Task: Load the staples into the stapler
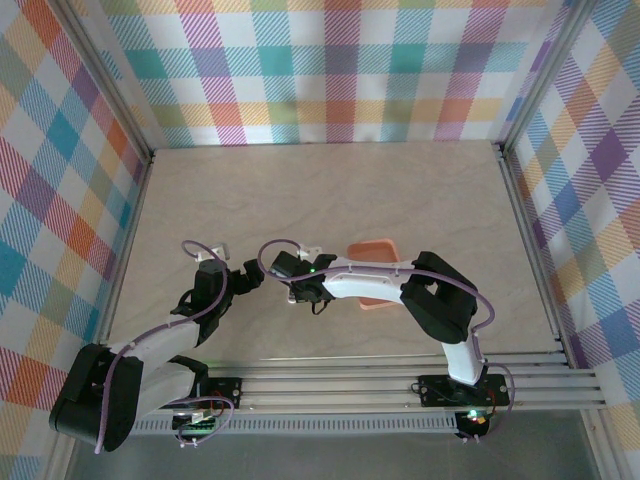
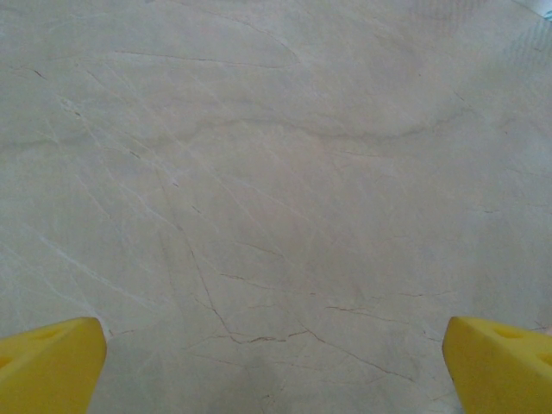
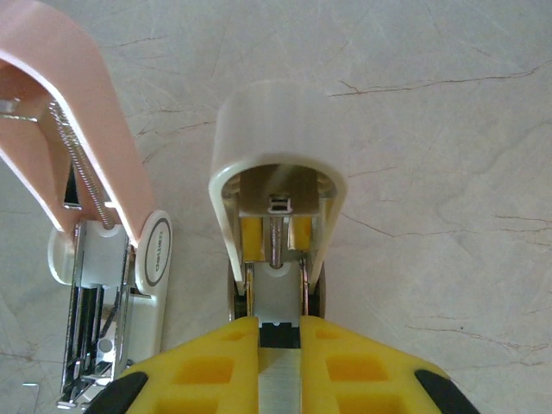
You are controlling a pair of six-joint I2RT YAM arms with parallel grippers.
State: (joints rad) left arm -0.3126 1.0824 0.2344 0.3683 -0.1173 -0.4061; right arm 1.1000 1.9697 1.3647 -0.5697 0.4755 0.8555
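The stapler (image 3: 278, 129) lies open right in front of my right gripper (image 3: 279, 332), its pale whitish top swung up and its grey metal channel (image 3: 278, 293) bared. The yellow fingers are shut on a strip of grey staples (image 3: 279, 384), whose front end sits at the rear of that channel. From above, the right gripper (image 1: 290, 278) is at table centre, close to my left gripper (image 1: 245, 280). The left gripper (image 2: 276, 371) is open, its yellow fingertips (image 2: 52, 362) wide apart over bare table.
A white-and-pink mini stapler (image 3: 103, 259) lies open just left of the grey one, its pink top (image 3: 69, 112) raised. A salmon-orange tray (image 1: 372, 248) sits behind the right arm. Plaid walls ring the marbled table (image 1: 330, 190).
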